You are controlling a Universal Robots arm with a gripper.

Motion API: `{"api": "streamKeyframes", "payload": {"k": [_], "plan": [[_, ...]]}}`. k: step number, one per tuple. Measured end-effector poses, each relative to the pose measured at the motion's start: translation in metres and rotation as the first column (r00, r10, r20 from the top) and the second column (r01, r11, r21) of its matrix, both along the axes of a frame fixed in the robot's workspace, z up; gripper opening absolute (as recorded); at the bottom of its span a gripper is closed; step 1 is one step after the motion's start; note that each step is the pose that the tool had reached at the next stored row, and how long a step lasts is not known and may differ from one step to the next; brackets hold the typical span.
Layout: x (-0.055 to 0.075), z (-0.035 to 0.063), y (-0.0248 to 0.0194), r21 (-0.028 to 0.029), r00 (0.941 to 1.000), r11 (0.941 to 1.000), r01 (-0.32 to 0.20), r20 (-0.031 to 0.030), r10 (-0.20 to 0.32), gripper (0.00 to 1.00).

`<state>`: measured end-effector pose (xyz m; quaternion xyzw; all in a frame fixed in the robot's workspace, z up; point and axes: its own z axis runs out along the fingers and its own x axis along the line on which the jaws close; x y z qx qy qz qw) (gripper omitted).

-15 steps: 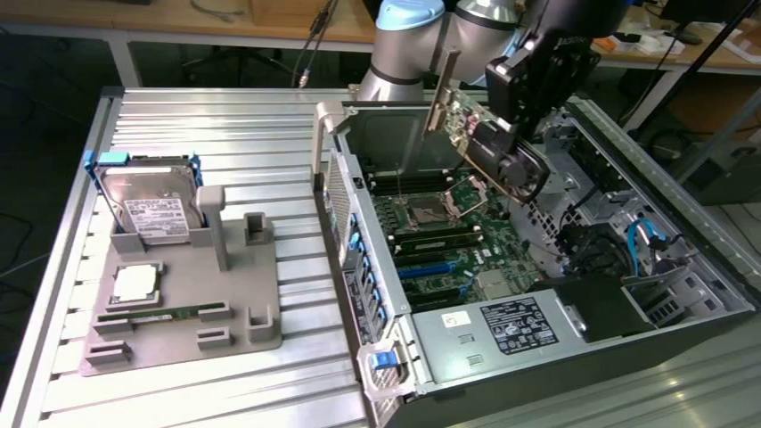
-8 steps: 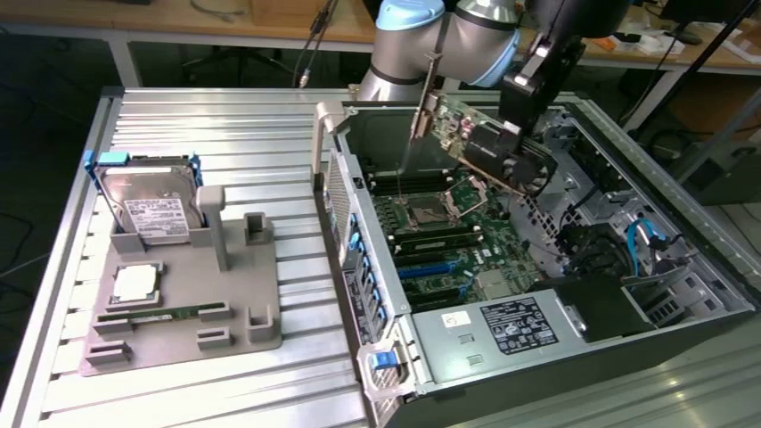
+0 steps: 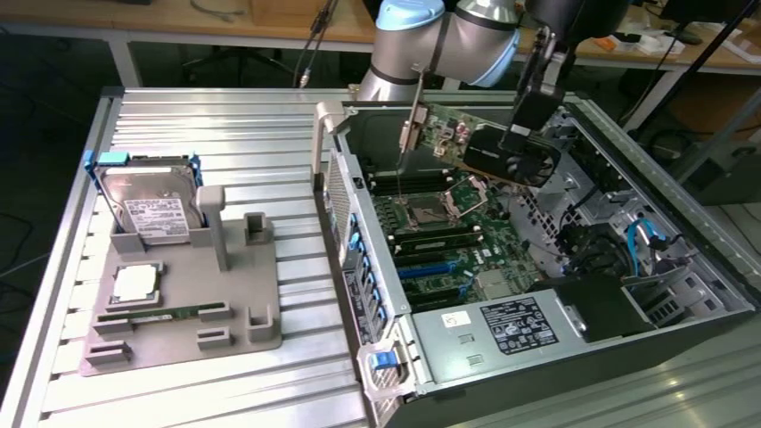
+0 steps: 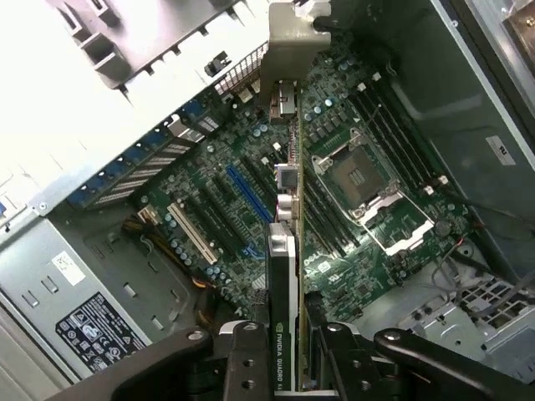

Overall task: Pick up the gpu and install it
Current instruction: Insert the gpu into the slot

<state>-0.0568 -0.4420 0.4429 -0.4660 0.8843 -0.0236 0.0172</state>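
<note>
Pincer (image 4: 288, 361) clamped narrowly on one gpu (image 4: 282, 251), held edge-on above one motherboard (image 4: 355, 125) inside one open case (image 4: 456, 92)

Ribbed aluminium table (image 3: 202, 125), pale wooden workbenches (image 3: 143, 16) at the far side, dark floor (image 3: 42, 134) at the exterior view's left, even light

The gpu (image 3: 476, 143) hangs clamped in my jaws, clear of the motherboard (image 3: 434, 227) below it and unseated; it is a green circuit card with a black fan shroud on one face and a silvery end bracket (image 3: 412, 134); in the exterior view it sits at about one o'clock from the middle, bracket end toward nine o'clock, shroud end toward four; in the wrist view it stands edge-on, a narrow strip lettered NVIDIA Quadro.
</note>
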Motion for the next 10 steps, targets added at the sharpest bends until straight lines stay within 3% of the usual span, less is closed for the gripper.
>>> {"api": "streamKeyframes", "payload": {"k": [10], "plan": [[0.0000, 0.0000, 0.0019, -0.0001, 0.9914, 0.9914, -0.131, 0.0000, 0.131, 0.27]]}}
